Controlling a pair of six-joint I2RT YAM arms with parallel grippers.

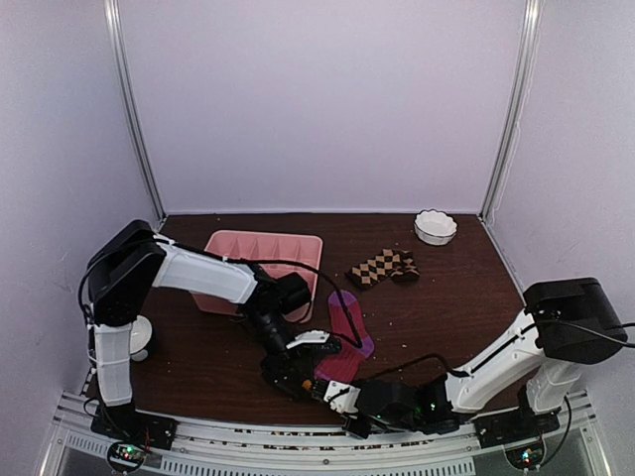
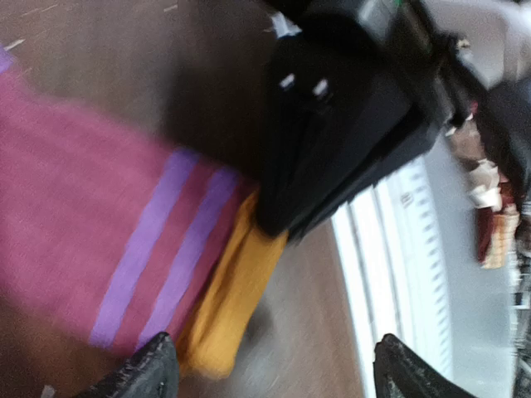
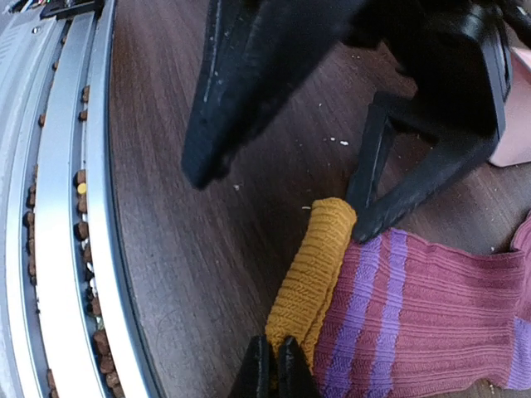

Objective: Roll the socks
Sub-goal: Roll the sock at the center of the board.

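The right hand [image 3: 270,369] is pinching the orange cuff [image 3: 311,274] of the pink sock [image 3: 431,315]. The left hand [image 2: 278,369] is hovering beside it, spread apart.

Our left arm [image 1: 198,273] reaches rightward from its base and bends down at the wrist. The left gripper [image 2: 274,377] holds its jaws spread wide. Our right arm [image 1: 486,367] stretches low toward the left, and the right gripper [image 3: 274,369] has its fingers pressed together, seemingly without a gap.
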